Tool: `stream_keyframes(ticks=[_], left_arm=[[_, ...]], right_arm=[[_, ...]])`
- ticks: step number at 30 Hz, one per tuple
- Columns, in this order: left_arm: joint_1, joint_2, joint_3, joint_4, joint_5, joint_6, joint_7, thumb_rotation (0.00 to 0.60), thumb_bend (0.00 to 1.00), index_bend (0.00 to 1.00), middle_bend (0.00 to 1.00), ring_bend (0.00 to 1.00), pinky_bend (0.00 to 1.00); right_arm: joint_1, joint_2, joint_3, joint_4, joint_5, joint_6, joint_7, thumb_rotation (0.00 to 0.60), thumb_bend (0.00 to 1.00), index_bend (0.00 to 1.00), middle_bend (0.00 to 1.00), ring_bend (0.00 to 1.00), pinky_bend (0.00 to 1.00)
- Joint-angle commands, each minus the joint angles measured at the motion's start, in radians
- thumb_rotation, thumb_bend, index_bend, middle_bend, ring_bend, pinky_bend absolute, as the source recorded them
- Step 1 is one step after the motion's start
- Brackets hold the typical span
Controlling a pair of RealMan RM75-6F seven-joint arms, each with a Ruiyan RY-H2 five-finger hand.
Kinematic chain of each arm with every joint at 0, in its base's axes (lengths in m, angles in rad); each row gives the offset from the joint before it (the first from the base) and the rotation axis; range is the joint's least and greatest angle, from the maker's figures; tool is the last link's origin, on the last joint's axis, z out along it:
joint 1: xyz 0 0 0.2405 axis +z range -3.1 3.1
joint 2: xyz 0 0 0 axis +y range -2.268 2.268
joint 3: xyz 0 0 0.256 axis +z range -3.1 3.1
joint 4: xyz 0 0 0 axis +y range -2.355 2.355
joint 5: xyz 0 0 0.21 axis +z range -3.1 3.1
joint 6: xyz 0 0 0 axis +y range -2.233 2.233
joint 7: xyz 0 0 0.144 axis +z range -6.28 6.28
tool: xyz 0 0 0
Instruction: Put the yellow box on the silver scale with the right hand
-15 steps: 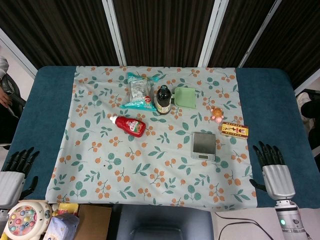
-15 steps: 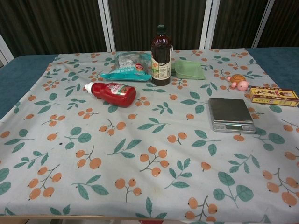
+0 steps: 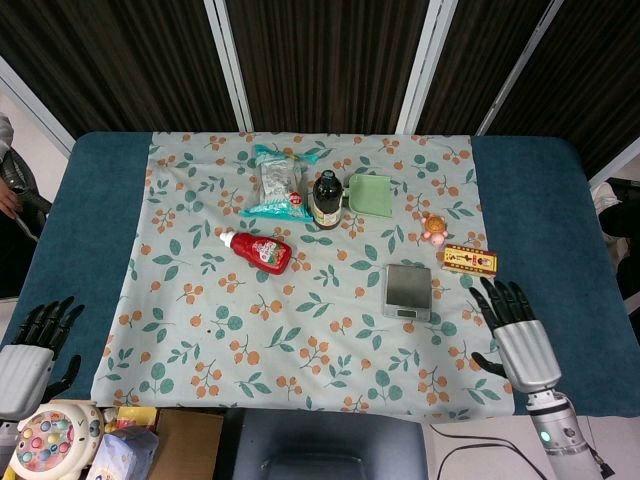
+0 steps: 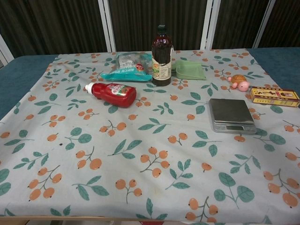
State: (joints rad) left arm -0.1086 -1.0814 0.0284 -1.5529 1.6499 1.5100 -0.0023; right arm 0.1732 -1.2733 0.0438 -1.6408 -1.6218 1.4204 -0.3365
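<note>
Head and chest views, tabletop w/ floral cloth [image 3: 200,330]. The yellow box [image 3: 469,261] is shown lying flat near the right edge of the cloth, just right of and slightly beyond the silver scale [image 3: 407,291], apart from it; a small turtle toy [image 3: 435,230] sits just beyond the box. The scale's platform is bare.

The right hand [image 3: 515,335] is seen in the head view only, near side of the box, palm down, fingers spread and pointing toward the far side, nothing held. The left hand [image 3: 30,350] is seen at the near-left corner, fingers apart, empty, well apart from the task items.

Handling, judged: the box appears to be thin printed carton, so prob. light and stiff but crushable under a hard squeeze; smooth faces may slip. Best hold is judged to be across the narrow width, thumb on one long side and fingers on the other, approx. mid-length, to keep it level for a short carry left onto the platform.

Other items: red sauce bottle [image 4: 112,93], dark glass bottle [image 4: 161,56], snack packet [image 4: 126,66], green dustpan [image 4: 189,70].
</note>
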Motion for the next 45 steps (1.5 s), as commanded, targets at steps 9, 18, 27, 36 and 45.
stream_keyframes(ticks=[9,18,27,36,45], left_arm=[[0.001,0.022,0.006,0.001,0.015,0.013,-0.053,0.600,0.49,0.00,0.00,0.00,0.09],[0.000,0.026,0.010,0.002,0.019,0.011,-0.065,0.600,0.49,0.00,0.00,0.00,0.09],[0.002,0.026,0.013,0.007,0.031,0.022,-0.074,0.600,0.49,0.00,0.00,0.00,0.09],[0.003,0.026,0.012,0.009,0.033,0.026,-0.076,0.600,0.49,0.00,0.00,0.00,0.09],[0.004,0.024,0.012,0.010,0.032,0.029,-0.071,0.600,0.49,0.00,0.00,0.00,0.09]], right_arm=[[0.227,-0.028,0.078,-0.102,0.110,-0.338,-0.187,0.600,0.49,0.40,0.00,0.00,0.00],[0.306,-0.132,0.059,0.022,0.185,-0.448,-0.255,0.600,0.58,0.44,0.00,0.00,0.00],[0.323,-0.214,0.036,0.125,0.216,-0.447,-0.254,0.600,0.59,0.48,0.00,0.00,0.00],[0.348,-0.255,0.046,0.203,0.291,-0.471,-0.255,0.600,0.60,0.48,0.00,0.00,0.00],[0.370,-0.273,0.041,0.216,0.312,-0.477,-0.249,0.600,0.60,0.48,0.00,0.00,0.00]])
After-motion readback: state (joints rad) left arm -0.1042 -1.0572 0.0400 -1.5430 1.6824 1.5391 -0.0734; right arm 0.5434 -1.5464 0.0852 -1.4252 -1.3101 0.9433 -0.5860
